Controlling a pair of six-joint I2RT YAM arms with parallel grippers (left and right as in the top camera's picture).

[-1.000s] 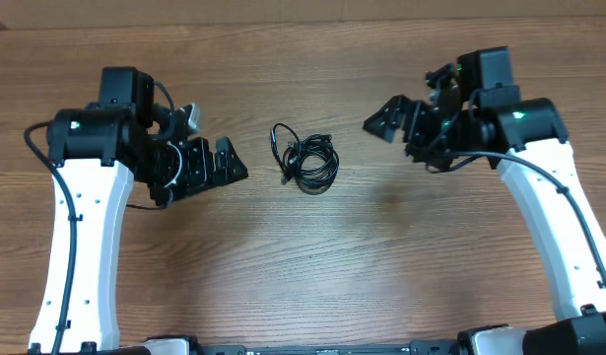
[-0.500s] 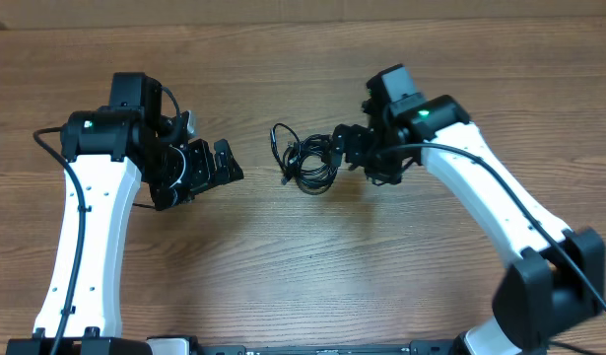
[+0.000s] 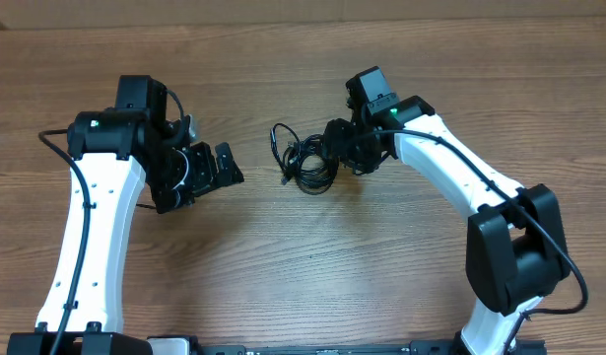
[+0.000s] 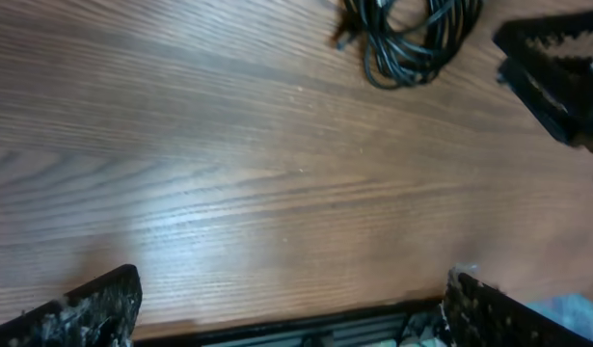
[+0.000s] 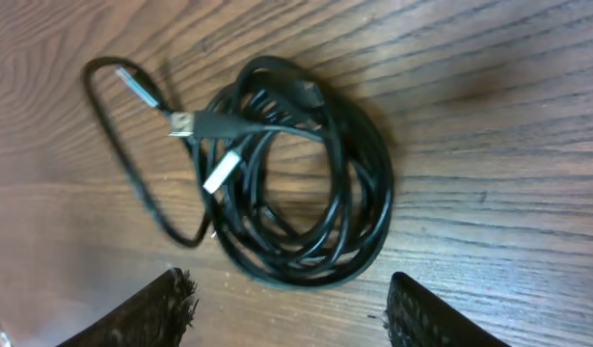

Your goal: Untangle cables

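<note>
Overhead: the cables lie bunched in a small coil in the middle of the table. The right gripper is at the coil's right edge, possibly touching it, which is hard to judge from above. The left gripper is well apart to the left, spread wide.
Left wrist: both fingers sit wide at the bottom corners, with the cables far ahead at the top.
Right wrist: the fingers are spread and pinch nothing, and the cables lie flat just ahead between them.

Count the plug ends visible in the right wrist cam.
3 clear: a dark plug on the loose loop, upper left; a metal-tipped plug at the coil's left edge; a pale plug just below it. Maybe a fourth at the coil top; the cables may hide more.
</note>
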